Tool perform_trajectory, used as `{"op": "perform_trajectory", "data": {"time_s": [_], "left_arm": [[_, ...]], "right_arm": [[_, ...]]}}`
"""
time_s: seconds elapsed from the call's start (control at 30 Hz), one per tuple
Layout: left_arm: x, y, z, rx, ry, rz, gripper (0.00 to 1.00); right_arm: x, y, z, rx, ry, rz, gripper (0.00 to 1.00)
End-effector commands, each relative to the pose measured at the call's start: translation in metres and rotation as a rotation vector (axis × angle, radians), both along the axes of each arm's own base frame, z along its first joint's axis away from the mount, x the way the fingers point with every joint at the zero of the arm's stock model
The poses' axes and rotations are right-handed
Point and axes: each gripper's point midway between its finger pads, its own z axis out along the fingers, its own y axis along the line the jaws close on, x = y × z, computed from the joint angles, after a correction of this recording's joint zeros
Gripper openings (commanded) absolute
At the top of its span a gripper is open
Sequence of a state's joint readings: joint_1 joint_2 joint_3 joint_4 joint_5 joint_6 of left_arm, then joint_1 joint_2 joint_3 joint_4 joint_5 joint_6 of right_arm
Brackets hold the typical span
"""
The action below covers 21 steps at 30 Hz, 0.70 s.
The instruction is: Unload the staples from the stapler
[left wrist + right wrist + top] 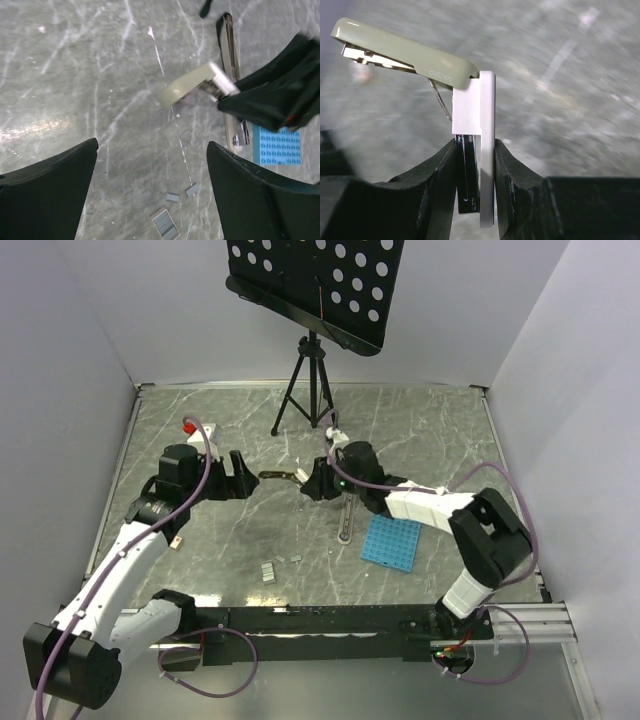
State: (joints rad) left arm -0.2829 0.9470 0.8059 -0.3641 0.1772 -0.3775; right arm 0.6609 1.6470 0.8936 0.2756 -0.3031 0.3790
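While right pincer (476, 145) clamps the stapler (405, 50), arm stretched leftward, left pincer (151, 145) gaping empty, facing it.

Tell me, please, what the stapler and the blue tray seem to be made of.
The stapler: likely matte pale-green plastic cap over shiny metal, given the bright rail beneath. The blue tray: probably moulded plastic, evenly matte with a regular hole grid.

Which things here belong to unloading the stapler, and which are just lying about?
Job: stapler, held by right gripper; loose staples; open left gripper.
Lying about: blue tray, metal bar, tripod stand.
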Motion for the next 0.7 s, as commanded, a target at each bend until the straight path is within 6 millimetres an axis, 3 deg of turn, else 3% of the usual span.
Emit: {"op": "perform_trajectory", "data": {"time_s": [0.0, 0.13, 0.33, 0.57, 0.67], "left_arm": [[-0.003, -0.023, 0.025, -0.04, -0.081, -0.162, 0.95], [-0.011, -0.04, 0.039, -0.097, -0.137, -0.279, 0.97], [-0.007, -0.041, 0.032, -0.089, -0.12, -0.282, 0.95], [-0.013, -0.047, 0.041, -0.119, -0.153, -0.324, 0.82], [-0.016, -0.049, 0.047, -0.141, -0.172, -0.331, 0.73]], "right_arm": [[-0.024, 0.016, 0.076, 0.259, -0.013, 0.191, 0.06], [-0.031, 0.014, 0.089, 0.263, -0.027, 0.227, 0.07], [-0.042, 0.012, 0.1, 0.299, -0.042, 0.275, 0.07], [-0.053, 0.012, 0.097, 0.331, -0.027, 0.304, 0.08], [-0.052, 0.01, 0.085, 0.301, -0.012, 0.297, 0.11]]}}
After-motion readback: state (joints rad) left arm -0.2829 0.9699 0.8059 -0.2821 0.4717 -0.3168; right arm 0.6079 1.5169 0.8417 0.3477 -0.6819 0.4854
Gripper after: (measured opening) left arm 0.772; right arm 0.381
